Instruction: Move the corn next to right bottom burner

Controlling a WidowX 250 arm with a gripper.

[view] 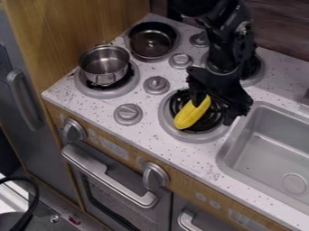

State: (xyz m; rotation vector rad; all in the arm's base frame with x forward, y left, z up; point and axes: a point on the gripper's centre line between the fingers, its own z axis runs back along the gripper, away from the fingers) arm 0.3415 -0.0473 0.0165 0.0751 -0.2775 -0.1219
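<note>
Since the corn lies on the near right burner, with the claw just over it, fingers apart, probably grasp step; next: line up, close, lift, set on surface beside burner.

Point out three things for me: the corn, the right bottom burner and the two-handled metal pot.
Corn (191,113): camera view, middle of its yellow body.
Right bottom burner (194,137): camera view, front of its grey outer ring.
Metal pot (104,66): camera view, inside surface.
</note>
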